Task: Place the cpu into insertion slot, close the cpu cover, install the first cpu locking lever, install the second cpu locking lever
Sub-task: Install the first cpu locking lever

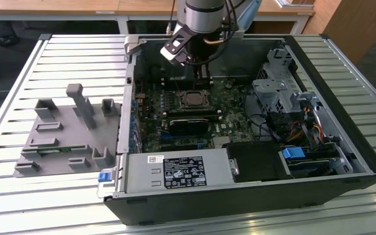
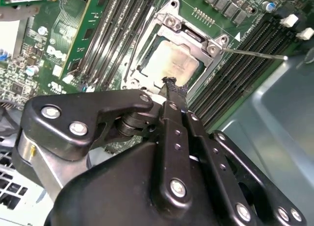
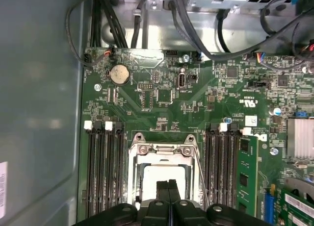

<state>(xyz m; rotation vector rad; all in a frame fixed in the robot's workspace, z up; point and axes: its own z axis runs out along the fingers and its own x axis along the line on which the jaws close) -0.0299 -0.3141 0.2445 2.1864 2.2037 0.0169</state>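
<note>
The gripper [image 2: 170,84], jaws pinched shut (holding nothing), points its tips at the edge of the cpu [image 2: 169,62], seated inside the insertion slot [image 3: 135,179].

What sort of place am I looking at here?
Likely a robotics lab or workshop: a robot arm reaches into an open desktop computer case on a slatted metal workbench, with a grey parts fixture beside it.

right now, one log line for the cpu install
cpu cover: down over cpu | gripper: shut, empty, tips above cpu | locking lever: rod sticking out sideways
</note>
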